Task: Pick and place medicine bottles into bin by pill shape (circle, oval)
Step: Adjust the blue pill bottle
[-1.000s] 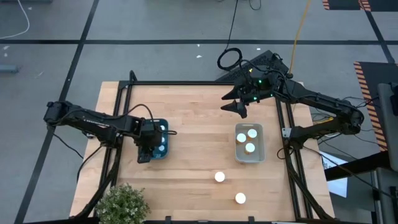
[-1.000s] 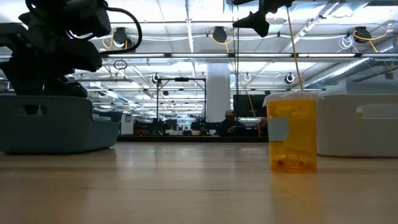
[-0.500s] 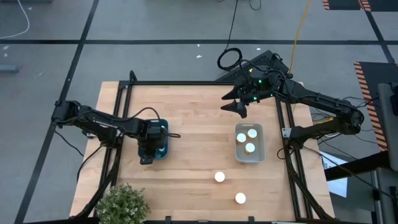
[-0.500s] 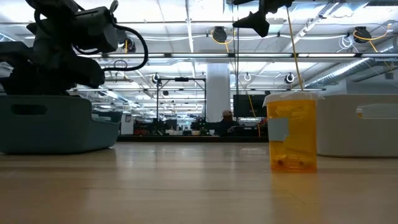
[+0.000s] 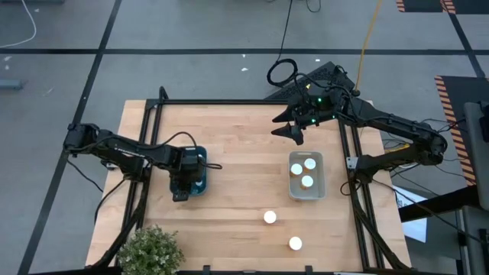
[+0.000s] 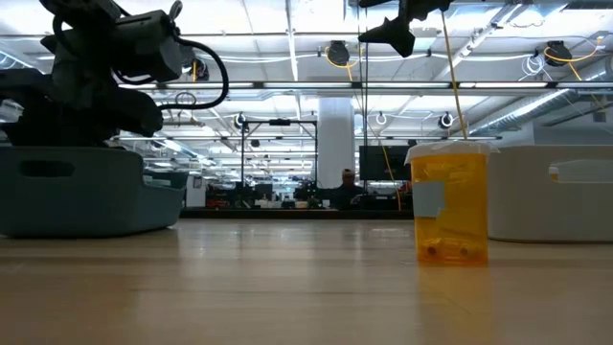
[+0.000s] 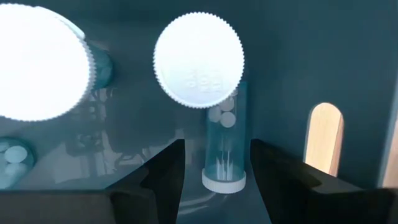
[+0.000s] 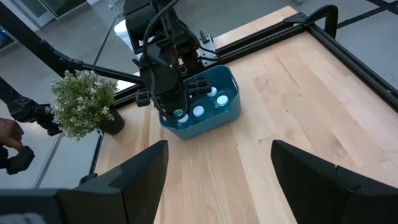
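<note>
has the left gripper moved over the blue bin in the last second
Yes. In the high view the left gripper has lowered a little over the blue bin, which has not moved; most of that shift came early. Its fingers stand open above a white-capped bottle.

two bins on the table [image 5: 237, 153]: blue bin [image 5: 200, 174] left, white bin [image 5: 306, 191] right, two bottles [image 5: 270, 217] in front.

The left arm reaches in from the desk's left edge, its elbow bent, its wrist turned steeply downward. The left claw [image 7: 214, 177] points down with its two dark fingers [image 7: 158, 177] parted and a white-capped bottle between them. The right arm stretches from the right side toward the far edge of the desk, raised well above it. The right claw [image 8: 217, 180] hangs with fingers spread wide, holding nothing.
</note>
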### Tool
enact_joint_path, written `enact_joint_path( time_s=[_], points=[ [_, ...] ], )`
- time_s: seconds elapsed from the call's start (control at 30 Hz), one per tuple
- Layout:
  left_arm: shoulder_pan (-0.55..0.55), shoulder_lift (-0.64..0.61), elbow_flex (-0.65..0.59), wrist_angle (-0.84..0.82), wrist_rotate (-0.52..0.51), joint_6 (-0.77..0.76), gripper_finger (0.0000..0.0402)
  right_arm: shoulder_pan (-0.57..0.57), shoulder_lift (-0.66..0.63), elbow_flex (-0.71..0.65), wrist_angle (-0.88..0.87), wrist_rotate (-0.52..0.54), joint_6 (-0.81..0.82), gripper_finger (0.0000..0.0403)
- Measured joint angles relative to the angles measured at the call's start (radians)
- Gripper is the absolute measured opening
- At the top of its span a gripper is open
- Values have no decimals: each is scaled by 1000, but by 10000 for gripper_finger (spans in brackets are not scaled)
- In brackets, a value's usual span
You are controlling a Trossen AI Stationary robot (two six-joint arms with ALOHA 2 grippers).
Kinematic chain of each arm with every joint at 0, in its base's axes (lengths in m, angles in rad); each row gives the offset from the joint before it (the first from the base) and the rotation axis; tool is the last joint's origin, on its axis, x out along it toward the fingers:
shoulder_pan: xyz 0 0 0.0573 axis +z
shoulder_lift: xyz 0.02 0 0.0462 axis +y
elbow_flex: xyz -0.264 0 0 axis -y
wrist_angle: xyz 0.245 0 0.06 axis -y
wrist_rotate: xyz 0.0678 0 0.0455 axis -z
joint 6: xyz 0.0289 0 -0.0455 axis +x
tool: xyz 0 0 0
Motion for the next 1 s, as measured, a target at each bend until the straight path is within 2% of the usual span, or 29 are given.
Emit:
enact_joint_path(
  time_s=[0.3,0.67,1.0],
  points=[
    [1,0,-14,2,-3,32,181,0,0,0,0,0,0,276],
    [2,0,-21,2,2,52,123,0,0,0,0,0,0,276],
    [2,0,-21,6,-29,70,120,0,0,0,0,0,-1,276]
  ],
)
